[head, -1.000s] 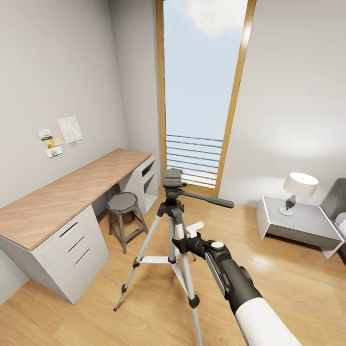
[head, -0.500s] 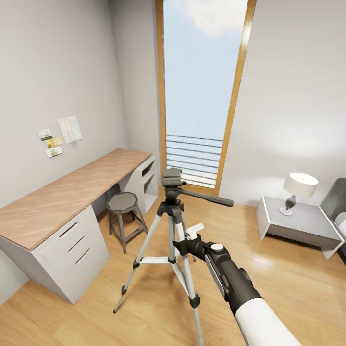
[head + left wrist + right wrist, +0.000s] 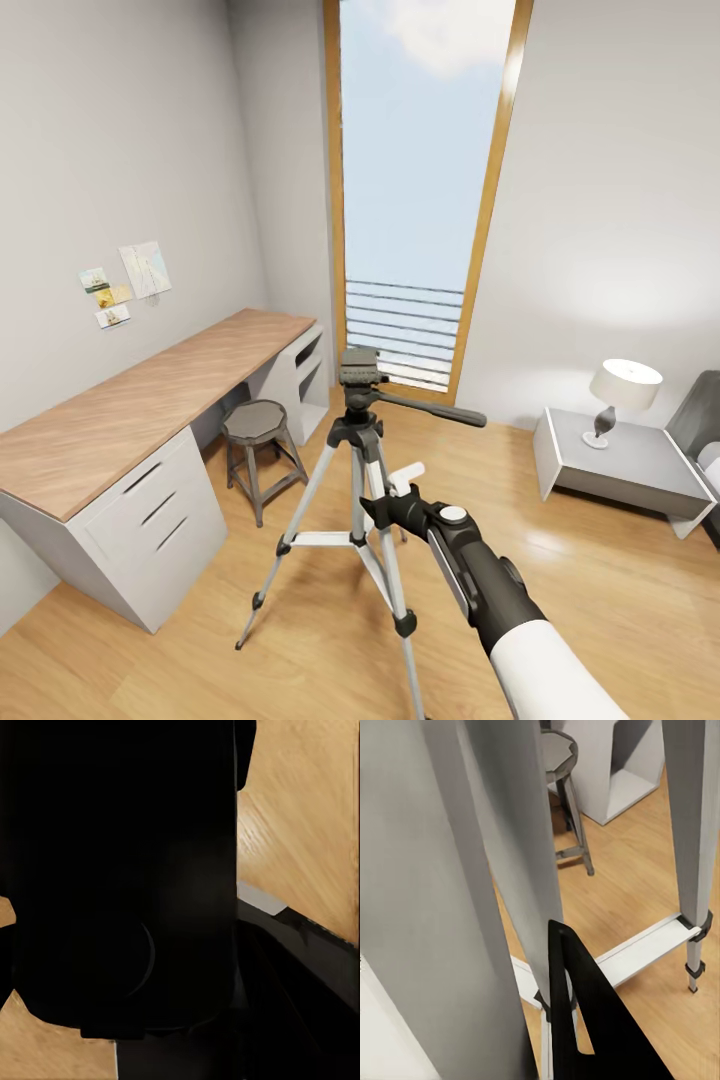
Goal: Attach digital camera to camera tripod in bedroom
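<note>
Bedroom floor (image 3: 600, 590): camera tripod (image 3: 362, 470) against right hand (image 3: 385, 508)

You face light grey walls (image 3: 130, 130) and a tall wood-framed window (image 3: 420, 190) showing sky, with horizontal rails low in it. Along the wall on your left runs a wood-topped white surface (image 3: 130, 400) with drawers, paper notes (image 3: 125, 282) pinned above it. A grey stool (image 3: 257, 430) stands beside it. A lit lamp (image 3: 622, 392) sits on a low grey nightstand (image 3: 620, 465). Plank floor (image 3: 600, 590), light wood.
</note>
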`<state>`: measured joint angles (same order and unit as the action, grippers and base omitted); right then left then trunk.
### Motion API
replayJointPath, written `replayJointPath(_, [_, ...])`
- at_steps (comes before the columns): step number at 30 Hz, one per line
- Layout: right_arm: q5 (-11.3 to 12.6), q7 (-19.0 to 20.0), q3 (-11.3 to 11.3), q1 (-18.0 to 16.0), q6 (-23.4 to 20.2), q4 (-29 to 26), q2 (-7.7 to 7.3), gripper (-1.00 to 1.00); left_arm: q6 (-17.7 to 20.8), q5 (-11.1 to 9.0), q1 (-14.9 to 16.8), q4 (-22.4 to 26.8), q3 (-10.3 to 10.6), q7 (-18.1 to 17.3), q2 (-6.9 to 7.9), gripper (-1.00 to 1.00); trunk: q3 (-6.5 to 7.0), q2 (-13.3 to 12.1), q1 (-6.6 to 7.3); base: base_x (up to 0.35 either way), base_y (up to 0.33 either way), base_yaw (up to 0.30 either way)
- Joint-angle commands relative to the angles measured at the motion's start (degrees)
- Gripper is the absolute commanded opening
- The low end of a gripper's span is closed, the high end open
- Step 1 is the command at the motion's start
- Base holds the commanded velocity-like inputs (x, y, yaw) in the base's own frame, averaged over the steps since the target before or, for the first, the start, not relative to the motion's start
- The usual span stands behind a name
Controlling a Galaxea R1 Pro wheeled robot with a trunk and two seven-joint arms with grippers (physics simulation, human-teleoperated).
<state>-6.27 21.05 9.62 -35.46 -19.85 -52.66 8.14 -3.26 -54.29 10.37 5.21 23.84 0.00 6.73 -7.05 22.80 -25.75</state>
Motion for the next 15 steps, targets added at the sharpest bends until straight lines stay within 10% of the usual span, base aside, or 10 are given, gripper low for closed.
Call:
replayJointPath(1, [-0.4, 0.3, -0.1, 0.0, -0.2, -0.2, 0.01, -1.00, 0.0, -0.5, 0.0, 1.5, 0.4, -0.1, 0.71, -1.00, -0.13, 0.1, -0.03, 0.000, 0.000, 0.000])
replayJointPath(15, [-0.4, 0.3, -0.3, 0.0, -0.2, -0.3, -0.13, -1.00, 12.0, -0.5, 0.0, 36.9, 0.2, 0.0, 14.75, -1.00, -0.13, 0.1, -0.03, 0.000, 0.000, 0.000])
